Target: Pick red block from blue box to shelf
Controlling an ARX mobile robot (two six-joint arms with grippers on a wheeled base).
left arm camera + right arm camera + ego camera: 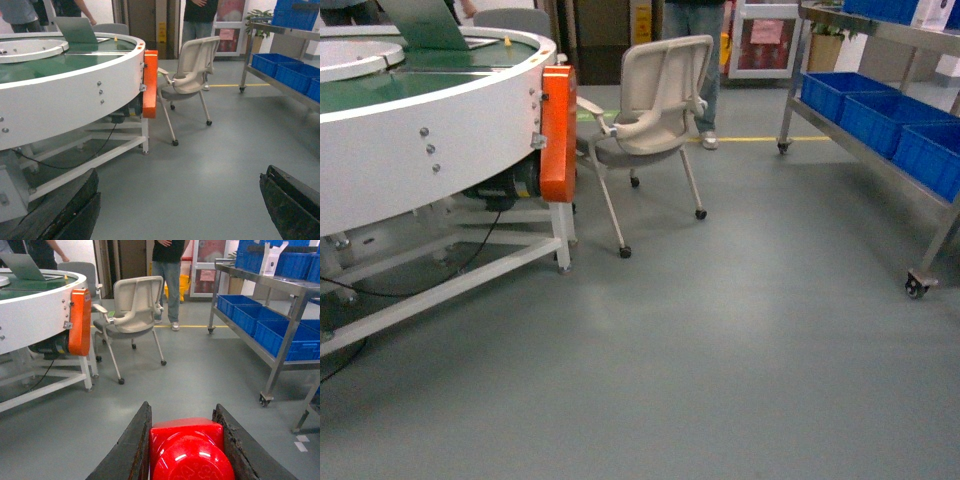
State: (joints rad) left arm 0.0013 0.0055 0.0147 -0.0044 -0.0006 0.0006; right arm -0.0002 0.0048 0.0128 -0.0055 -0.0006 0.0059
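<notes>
Red block carried, shelf off to the right

The right tool [186, 450] pinches the red block [187, 452]; the shelf [295, 295] stands ahead-right; the left tool [177, 205] is spread.

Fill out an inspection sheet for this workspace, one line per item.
Surface: grey floor, bare ahead of the robot.
Job's things: small glossy red plastic block held in the right end effector; stainless-steel shelf on the right; light turquoise box: nothing seen.
Clutter: dark blue ribbed crates on the shelf; beige wheeled chair.
Grippers: left end effector open, empty.
Cables: black cable under the white round conveyor.
Surroundings: person standing behind the chair.
</notes>
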